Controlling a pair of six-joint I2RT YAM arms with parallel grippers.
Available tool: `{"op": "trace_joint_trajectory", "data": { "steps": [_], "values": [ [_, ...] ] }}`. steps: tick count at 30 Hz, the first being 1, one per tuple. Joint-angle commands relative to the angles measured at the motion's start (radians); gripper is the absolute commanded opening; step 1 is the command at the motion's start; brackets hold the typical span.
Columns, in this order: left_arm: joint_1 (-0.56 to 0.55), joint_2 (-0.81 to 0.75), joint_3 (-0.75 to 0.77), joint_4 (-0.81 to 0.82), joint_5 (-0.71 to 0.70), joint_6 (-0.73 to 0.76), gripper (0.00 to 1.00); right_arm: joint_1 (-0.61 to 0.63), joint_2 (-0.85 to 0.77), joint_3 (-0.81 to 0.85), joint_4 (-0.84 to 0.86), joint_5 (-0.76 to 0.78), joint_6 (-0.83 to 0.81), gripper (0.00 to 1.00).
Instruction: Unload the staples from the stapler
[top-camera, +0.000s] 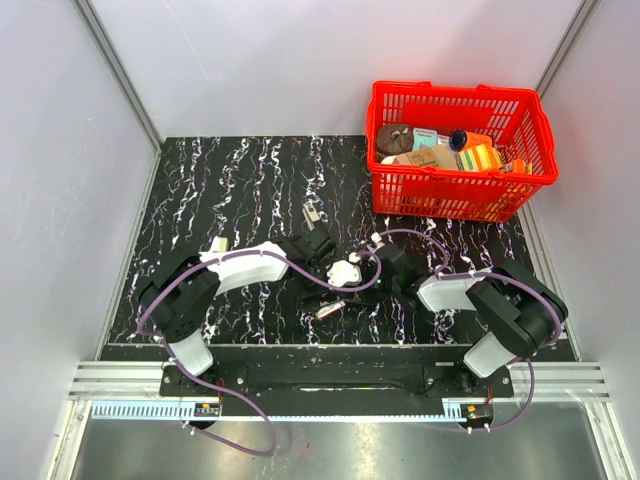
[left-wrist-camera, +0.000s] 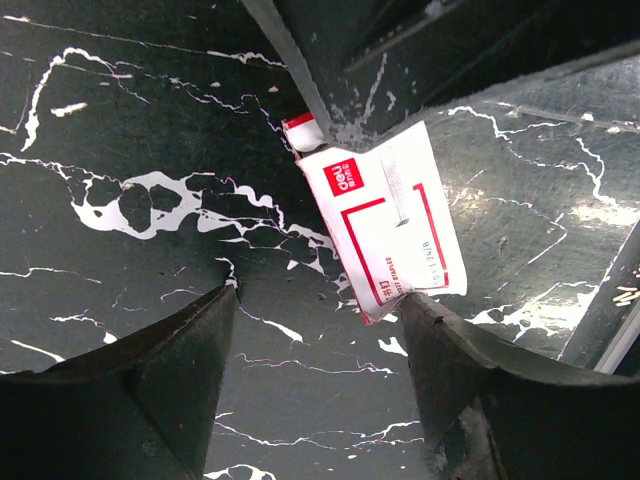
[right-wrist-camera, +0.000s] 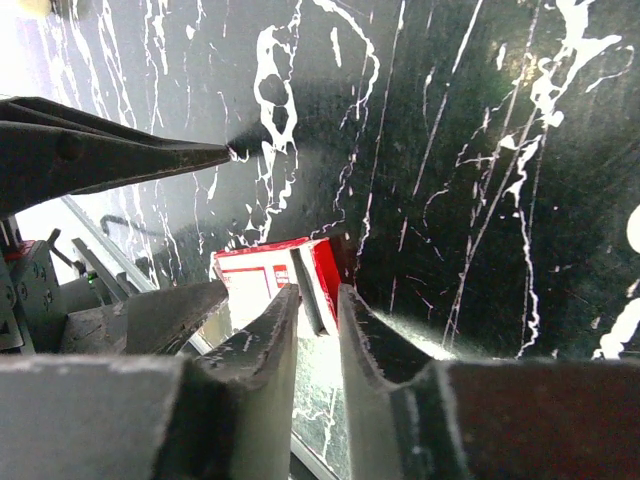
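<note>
A small white and red staple box (left-wrist-camera: 385, 225) lies between the two grippers near the front edge. My right gripper (right-wrist-camera: 318, 290) is nearly shut, pinching one end of the box (right-wrist-camera: 262, 268). My left gripper (left-wrist-camera: 316, 296) is open, with its right finger (left-wrist-camera: 440, 345) touching the box's lower corner. In the top view the left gripper (top-camera: 330, 262) and right gripper (top-camera: 368, 266) face each other over the box. A slim pale-tipped object, apparently the stapler (top-camera: 311, 215), lies on the mat behind the left gripper, apart from both.
A red basket (top-camera: 460, 150) with packets and a bottle stands at the back right. The staple box lies on the black marbled mat (top-camera: 220, 190) near the front edge. Purple cables loop over both arms.
</note>
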Motion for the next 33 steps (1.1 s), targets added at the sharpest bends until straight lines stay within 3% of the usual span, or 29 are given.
{"op": "trace_joint_trajectory", "data": {
  "steps": [1,7,11,13,14,21,25,28,33],
  "values": [
    [-0.002,0.041,0.017,0.013,-0.025,-0.014,0.71,0.032,0.003,-0.009,0.078,-0.064,0.031,0.29],
    [-0.002,0.047,0.030,0.046,-0.051,-0.038,0.70,0.029,-0.039,-0.032,0.035,-0.032,0.028,0.36],
    [0.000,0.038,0.037,0.024,-0.061,-0.034,0.72,0.023,-0.117,-0.019,-0.104,0.050,-0.006,0.48],
    [0.002,0.022,0.038,-0.003,-0.068,-0.032,0.79,0.011,-0.150,-0.010,-0.172,0.080,-0.032,0.50],
    [0.003,0.013,0.044,-0.032,-0.070,-0.031,0.99,0.003,-0.166,-0.006,-0.197,0.089,-0.045,0.52],
    [0.040,-0.157,0.073,-0.135,-0.050,-0.043,0.99,-0.038,-0.229,0.059,-0.388,0.167,-0.131,0.70],
    [0.136,-0.292,0.164,-0.194,0.011,-0.061,0.99,-0.044,-0.278,0.125,-0.496,0.238,-0.196,0.71],
    [0.271,-0.387,0.247,-0.209,0.089,-0.103,0.99,-0.044,-0.307,0.212,-0.591,0.284,-0.251,0.73],
    [0.466,-0.443,0.249,-0.197,0.108,-0.224,0.99,-0.046,-0.290,0.393,-0.747,0.380,-0.319,0.86]
  ]
}}
